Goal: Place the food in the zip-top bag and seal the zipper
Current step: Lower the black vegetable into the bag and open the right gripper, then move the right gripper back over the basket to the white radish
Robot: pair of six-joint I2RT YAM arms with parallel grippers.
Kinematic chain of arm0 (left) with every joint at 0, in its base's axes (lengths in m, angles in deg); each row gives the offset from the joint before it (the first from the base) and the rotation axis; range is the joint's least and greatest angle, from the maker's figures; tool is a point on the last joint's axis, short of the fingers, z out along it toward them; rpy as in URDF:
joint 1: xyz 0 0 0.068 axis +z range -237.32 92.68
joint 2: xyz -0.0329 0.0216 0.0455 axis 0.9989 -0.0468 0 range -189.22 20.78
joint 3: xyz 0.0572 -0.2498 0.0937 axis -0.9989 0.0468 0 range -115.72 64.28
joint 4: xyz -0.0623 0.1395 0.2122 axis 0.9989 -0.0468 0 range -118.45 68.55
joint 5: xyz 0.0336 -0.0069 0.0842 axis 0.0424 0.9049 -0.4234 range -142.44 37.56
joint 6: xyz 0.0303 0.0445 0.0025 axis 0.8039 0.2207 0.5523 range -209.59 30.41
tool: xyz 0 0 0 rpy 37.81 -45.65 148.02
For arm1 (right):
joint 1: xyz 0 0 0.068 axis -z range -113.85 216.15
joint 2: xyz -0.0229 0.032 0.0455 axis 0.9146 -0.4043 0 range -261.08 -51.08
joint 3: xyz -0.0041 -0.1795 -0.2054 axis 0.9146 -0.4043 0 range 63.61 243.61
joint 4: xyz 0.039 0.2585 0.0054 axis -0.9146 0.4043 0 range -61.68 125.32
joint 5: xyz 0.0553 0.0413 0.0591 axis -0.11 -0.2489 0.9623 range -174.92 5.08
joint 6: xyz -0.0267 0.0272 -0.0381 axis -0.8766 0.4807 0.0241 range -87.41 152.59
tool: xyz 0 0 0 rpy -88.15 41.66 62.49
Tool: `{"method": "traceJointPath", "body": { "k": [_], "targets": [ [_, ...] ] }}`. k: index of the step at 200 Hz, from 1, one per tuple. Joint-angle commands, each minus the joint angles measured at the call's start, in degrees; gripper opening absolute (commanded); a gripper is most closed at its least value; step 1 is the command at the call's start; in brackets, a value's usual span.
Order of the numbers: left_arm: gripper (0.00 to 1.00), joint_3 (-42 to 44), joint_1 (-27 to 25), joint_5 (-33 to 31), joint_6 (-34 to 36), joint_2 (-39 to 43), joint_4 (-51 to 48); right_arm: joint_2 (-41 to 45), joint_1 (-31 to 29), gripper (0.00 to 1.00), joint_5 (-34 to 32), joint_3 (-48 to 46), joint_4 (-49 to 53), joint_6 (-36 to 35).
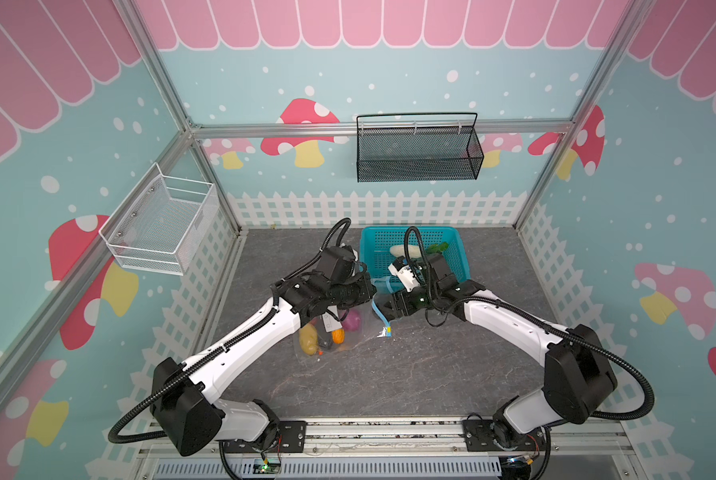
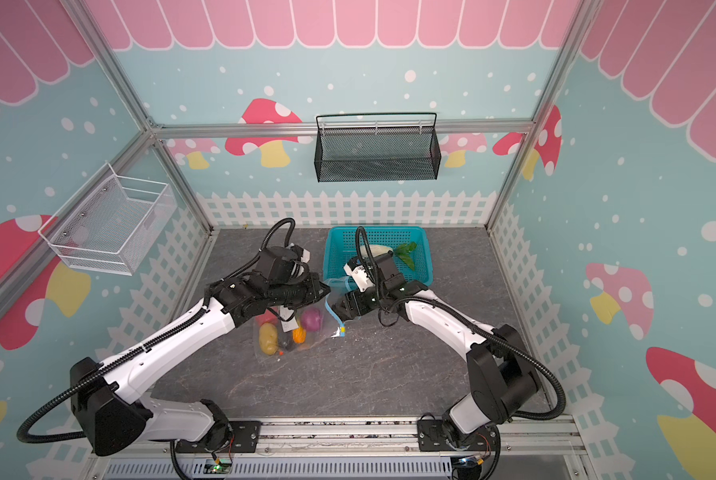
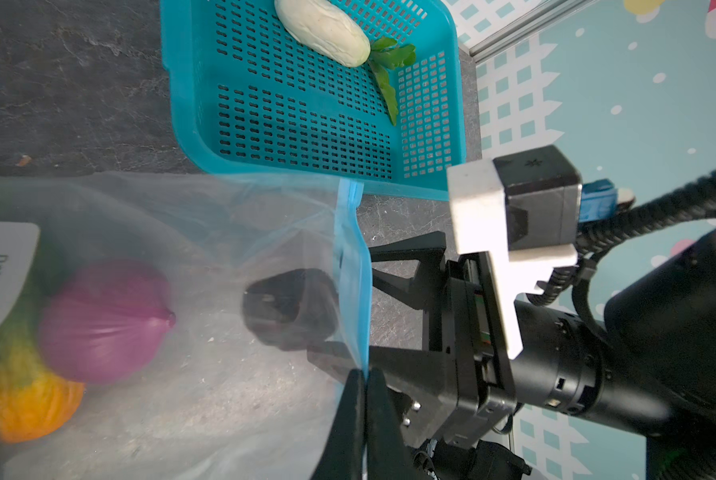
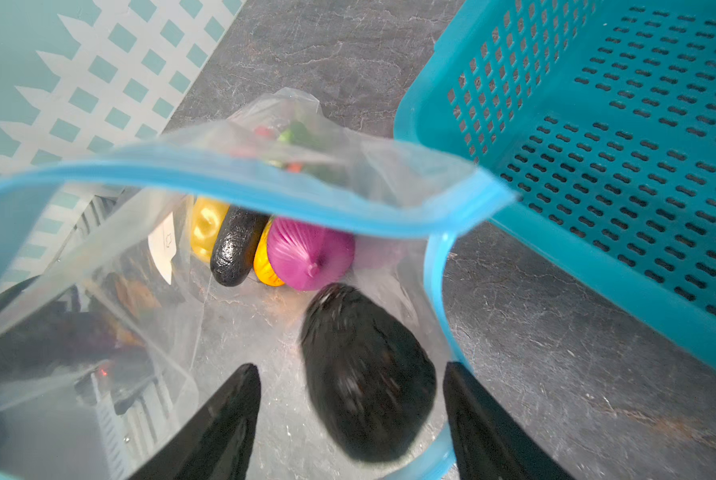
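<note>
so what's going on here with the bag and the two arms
The left pincer is shut on the blue zipper strip of the zip-top bag, holding the mouth open. The right pincer stands open at that mouth, a dark eggplant loose between its jaws. The purple onion is already bagged; the white radish lies in the teal basket.

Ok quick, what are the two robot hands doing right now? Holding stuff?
Left gripper: closed on the blue zipper.
Right gripper: open, holding nothing; the eggplant lies loose between its fingers inside the zip-top bag.
</note>
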Motion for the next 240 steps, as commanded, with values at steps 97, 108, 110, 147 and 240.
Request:
{"method": "traceJointPath", "body": {
  "k": [97, 108, 110, 147, 240],
  "targets": [
    [0.00, -0.05, -0.26, -0.94, -0.43, 0.90, 0.53, 5.18, 0.34, 0.73, -3.94, -0.99, -0.21, 0.43],
    [0.00, 0.13, -0.24, -0.97, -0.65, 0.84, 0.66, 6.59, 1.33, 0.73, -5.18, -1.21, -0.28, 0.82],
    [0.00, 0.14, -0.26, -0.93, -0.66, 0.85, 0.74, 6.88, 1.48, 0.73, -5.30, -1.28, -0.32, 0.90],
    [0.00, 0.55, -0.25, -0.83, -1.12, 0.91, 1.46, 7.79, 4.88, 0.73, -7.39, -1.86, -3.75, 3.79],
    [0.00, 1.59, -0.39, -0.83, -0.94, 1.91, 1.64, -10.65, 10.22, 0.68, -13.19, 7.65, -10.01, 16.87]
  ]
}}
